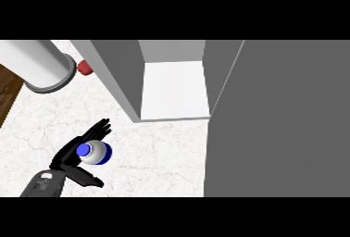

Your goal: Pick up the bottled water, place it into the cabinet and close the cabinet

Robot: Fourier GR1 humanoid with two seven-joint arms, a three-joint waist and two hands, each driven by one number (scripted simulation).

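From above, the bottled water (pixel 94 152) shows as a small white round body with a bright blue cap on top, standing upright on the pale marbled counter (pixel 157 152). It sits well short of the cabinet (pixel 171 83), off toward its left front corner. The left hand (pixel 74 152) is against the bottle, its black fingers straight along the far side and its thumb stretched out below, not curled round it. The cabinet stands open, its white floor bare, its grey door (pixel 280 120) swung out to the right.
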